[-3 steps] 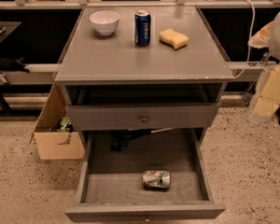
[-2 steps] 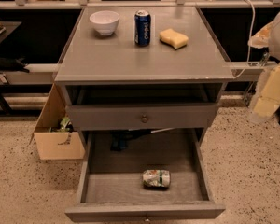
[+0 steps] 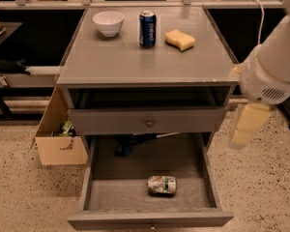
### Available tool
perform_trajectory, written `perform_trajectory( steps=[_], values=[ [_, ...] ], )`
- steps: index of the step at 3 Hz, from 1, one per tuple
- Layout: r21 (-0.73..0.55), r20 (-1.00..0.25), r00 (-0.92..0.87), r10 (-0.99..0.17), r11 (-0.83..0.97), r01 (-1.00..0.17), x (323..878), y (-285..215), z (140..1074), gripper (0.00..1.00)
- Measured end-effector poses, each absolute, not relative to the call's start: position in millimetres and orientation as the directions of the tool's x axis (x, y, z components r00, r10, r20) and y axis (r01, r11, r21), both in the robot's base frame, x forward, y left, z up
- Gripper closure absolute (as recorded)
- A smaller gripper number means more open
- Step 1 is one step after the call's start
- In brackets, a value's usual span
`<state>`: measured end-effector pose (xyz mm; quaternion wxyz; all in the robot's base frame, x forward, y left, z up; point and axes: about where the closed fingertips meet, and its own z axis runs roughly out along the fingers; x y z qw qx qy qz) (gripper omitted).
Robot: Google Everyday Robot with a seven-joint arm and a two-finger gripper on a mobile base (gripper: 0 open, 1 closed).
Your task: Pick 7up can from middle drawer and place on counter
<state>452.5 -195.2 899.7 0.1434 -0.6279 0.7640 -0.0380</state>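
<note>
- Your 7up can (image 3: pixel 162 185) lies on its side on the floor of the middle drawer (image 3: pixel 111 197), toward the front and a little right of centre, touching neither side wall.
- That drawer is pulled out, so you can reach the can from above. The upper drawer (image 3: pixel 147 121) is shut.
- The counter (image 3: pixel 135 62), where the can must end up, offers you open grey surface across its front half. A white bowl (image 3: pixel 108 22), a dark blue can (image 3: pixel 147 29) and a yellow sponge (image 3: pixel 180 39) sit along the back.
- Your gripper (image 3: pixel 246 124) hangs off the cabinet's right side, about level with the upper drawer and well apart from the can. It is spread open.
- As I judge it, only the drawer stands ready. You have the reach down, the grasp, the lift and the placing on the counter left to do.
</note>
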Motion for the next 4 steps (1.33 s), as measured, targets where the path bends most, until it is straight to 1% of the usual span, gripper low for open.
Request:
perform_trajectory(
  steps=[1, 2, 3, 4],
  values=[
    [-0.162, -0.218, -0.122, -0.968, 0.159, -0.974, 457.8, -177.3, 807.1, 0.0],
    [-0.082, -0.294, -0.081, -0.952, 0.11, -0.991, 459.3, -156.1, 729.7, 0.0],
    [-0.062, -0.311, -0.078, -0.947, 0.102, -0.993, 460.9, -152.8, 711.3, 0.0],
    [-0.056, -0.293, -0.064, -0.954, 0.084, -0.995, 459.6, -148.1, 696.5, 0.0]
  ],
)
